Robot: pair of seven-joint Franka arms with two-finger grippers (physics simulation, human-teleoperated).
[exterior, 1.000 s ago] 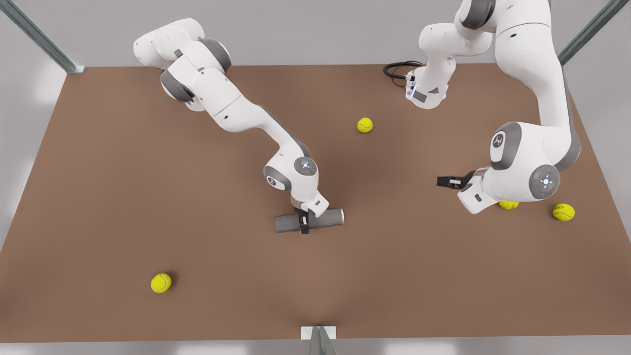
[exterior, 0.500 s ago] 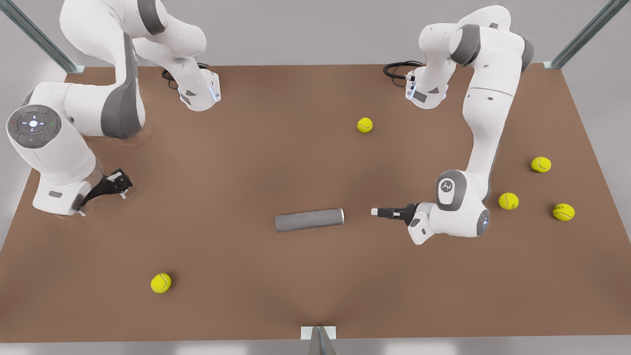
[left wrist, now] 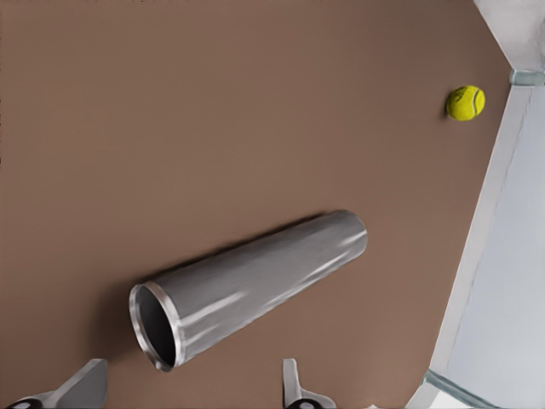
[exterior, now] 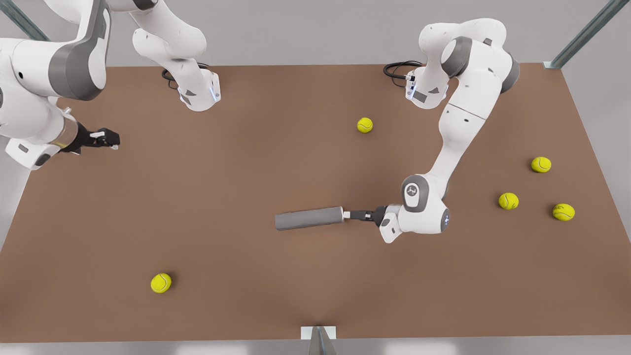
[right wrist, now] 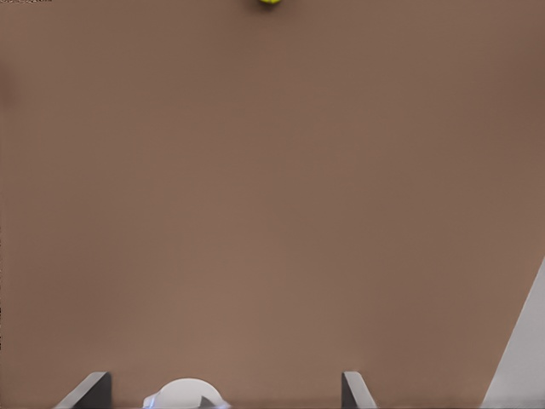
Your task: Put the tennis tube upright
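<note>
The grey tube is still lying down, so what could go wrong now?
The tennis tube lies flat and round on the table, so a nudge could roll it. The left gripper, open at its rimmed end, might push it away instead of gripping. Tipped up by that end, it might topple. The right gripper waits far off, open.

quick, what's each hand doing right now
Left hand: open, at the rimmed end of the lying tube, holding nothing.
Right hand: open, empty, waiting over the table at the front view's left.
</note>
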